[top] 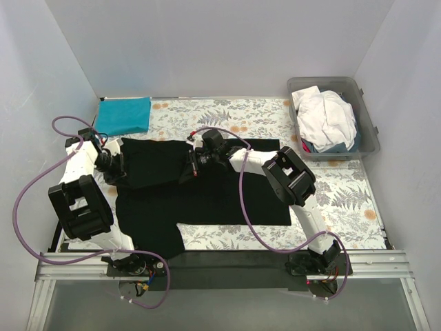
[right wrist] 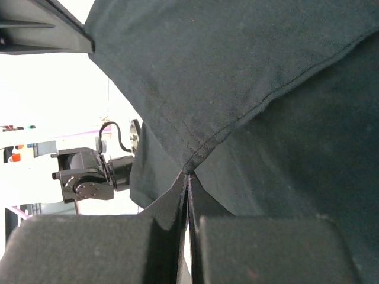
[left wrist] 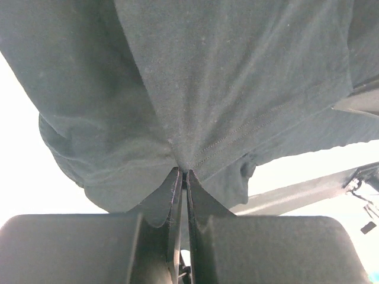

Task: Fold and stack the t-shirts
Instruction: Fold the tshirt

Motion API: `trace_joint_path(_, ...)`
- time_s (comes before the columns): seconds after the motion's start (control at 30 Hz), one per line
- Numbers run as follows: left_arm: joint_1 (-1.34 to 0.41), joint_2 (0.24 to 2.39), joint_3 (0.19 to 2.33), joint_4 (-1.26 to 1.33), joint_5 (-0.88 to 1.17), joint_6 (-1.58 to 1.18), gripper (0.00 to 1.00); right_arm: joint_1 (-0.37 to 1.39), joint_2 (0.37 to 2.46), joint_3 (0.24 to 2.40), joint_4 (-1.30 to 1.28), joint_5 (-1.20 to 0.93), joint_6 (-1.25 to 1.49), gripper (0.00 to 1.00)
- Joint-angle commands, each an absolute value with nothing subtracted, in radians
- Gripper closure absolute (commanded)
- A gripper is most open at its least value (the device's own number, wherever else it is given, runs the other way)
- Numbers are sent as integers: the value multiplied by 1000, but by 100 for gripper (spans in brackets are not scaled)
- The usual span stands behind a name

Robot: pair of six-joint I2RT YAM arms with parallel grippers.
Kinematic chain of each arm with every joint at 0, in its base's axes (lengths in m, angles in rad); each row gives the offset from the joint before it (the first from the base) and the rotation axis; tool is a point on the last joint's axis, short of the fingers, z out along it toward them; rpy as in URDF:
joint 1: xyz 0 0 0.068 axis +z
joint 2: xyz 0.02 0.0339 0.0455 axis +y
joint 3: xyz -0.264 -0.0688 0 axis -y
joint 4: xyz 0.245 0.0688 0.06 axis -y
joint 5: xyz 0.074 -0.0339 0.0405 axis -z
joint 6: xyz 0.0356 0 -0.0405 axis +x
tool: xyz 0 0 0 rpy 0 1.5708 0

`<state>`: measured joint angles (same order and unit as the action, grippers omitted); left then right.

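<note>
- Black t-shirt (top: pixel 207 196) lay mostly flat on the bench (top: pixel 344 200), centre.
- Left fingers (left wrist: pixel 161 204) pinched its cloth, pressed together.
- Right fingers (right wrist: pixel 169 204) pinched a hemmed edge.
- Teal t-shirt (top: pixel 124 115) sat folded, far-left corner.

Shirts: more than three in total, namely one black shirt (top: pixel 207 196), one teal shirt (top: pixel 124 115), and white, blue and red ones in the tub.
Plastic tub (top: pixel 371 125): one.
Grippers: two, namely the left gripper (top: pixel 118 165) and the right gripper (top: pixel 190 165).
Patterned table cloth (top: pixel 344 196): one.
</note>
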<state>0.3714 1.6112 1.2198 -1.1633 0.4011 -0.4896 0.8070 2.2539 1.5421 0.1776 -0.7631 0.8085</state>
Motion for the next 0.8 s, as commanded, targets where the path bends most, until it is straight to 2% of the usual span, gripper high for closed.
trace_joint_path(0.0, 377, 1552, 1223, -1216, 387, -451, 100, 824, 2200, 1529, 207, -782, 808, 99)
trace_joint_path(0.43, 377, 1574, 1137, -1204, 350, -391, 100, 828, 2213, 1514, 203, -802, 770, 99)
trace_joint_path(0.47, 377, 1583, 1129, -1198, 348, -390, 96, 825, 2223, 1528, 183, -808, 756, 96)
trace_joint_path(0.5, 377, 1589, 1135, -1193, 350, -384, 86, 819, 2221, 1531, 160, -811, 738, 86)
trace_joint_path(0.53, 377, 1591, 1146, -1192, 351, -377, 68, 813, 2215, 1534, 138, -822, 686, 66)
trace_joint_path(0.63, 377, 1612, 1254, -1193, 371, -374, 50, 759, 2168, 1532, 29, -839, 550, 37)
trace_joint_path(0.77, 380, 1745, 1498, -1175, 437, -419, 48, 637, 2067, 1546, -131, -827, 364, 31)
